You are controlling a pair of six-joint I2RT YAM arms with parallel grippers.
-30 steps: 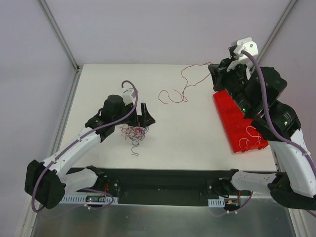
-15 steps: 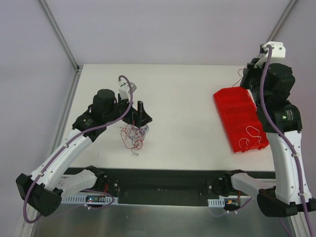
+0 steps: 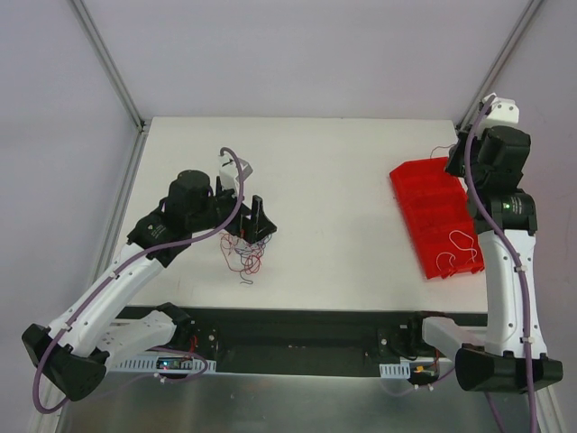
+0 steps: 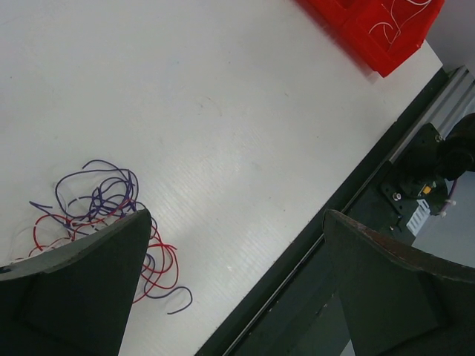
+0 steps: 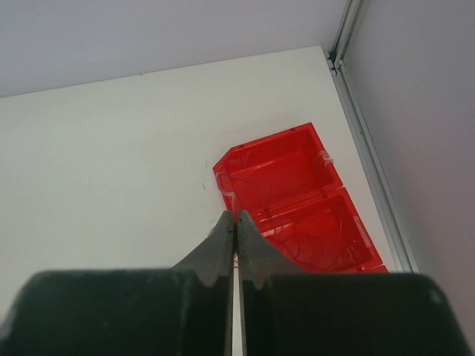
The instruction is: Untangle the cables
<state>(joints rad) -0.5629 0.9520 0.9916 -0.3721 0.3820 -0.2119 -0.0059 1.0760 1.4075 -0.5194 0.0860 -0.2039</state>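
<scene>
Cables (image 3: 243,245) lie tangled on the surface (image 3: 343,171) at left, left fingers (image 4: 74,297) spread over them, probably set to pinch one strand. Right fingers (image 5: 215,256) pressed together high over the red bin (image 3: 424,203); held strand unclear, next likely release there.

The left claw (image 4: 236,219) hung over the white table (image 4: 223,96) with its two dark fingers (image 4: 89,289) spread wide and nothing between them. The cables (image 4: 104,208), a loose knot of red and purple strands, lay against the left-hand finger, partly hidden behind it. Far ahead and to the right sat a red bin (image 4: 386,44) with a pale strand (image 4: 397,18) inside. A black rail (image 4: 293,278) ran along the table's edge between the fingers.
</scene>
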